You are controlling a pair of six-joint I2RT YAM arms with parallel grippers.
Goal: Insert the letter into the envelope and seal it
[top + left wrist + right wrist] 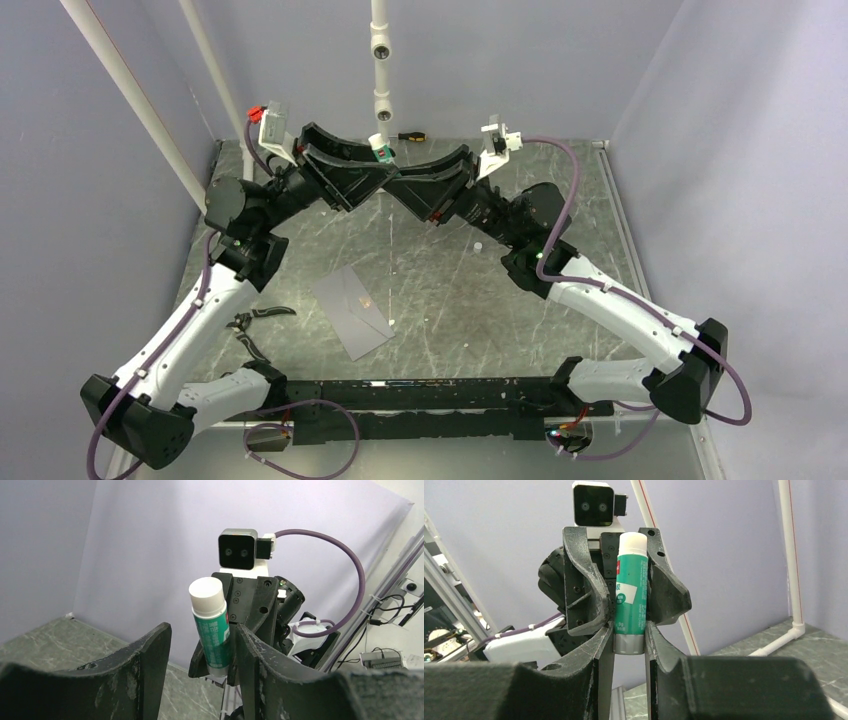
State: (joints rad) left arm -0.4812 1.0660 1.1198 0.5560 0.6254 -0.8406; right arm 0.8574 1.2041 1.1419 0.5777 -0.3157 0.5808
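Note:
The light grey envelope point(350, 311) lies flat on the marble table, left of centre, with neither arm near it. The letter does not show in any view. Both arms are raised at the back centre, tip to tip. My right gripper point(629, 630) point(398, 180) is shut on the grey base of an upright green glue stick point(630, 595) point(380, 148) with a white cap. My left gripper point(201, 630) point(372, 168) stands open around the stick's upper part point(212, 630); its right finger point(250, 650) is next to the stick and its left finger is well apart from it.
A white pipe point(380, 60) hangs just behind the glue stick. A small screwdriver point(410, 136) lies at the table's back edge. Slanted white poles point(140, 100) stand at the back left. A pair of black-handled pliers lies beside the left arm.

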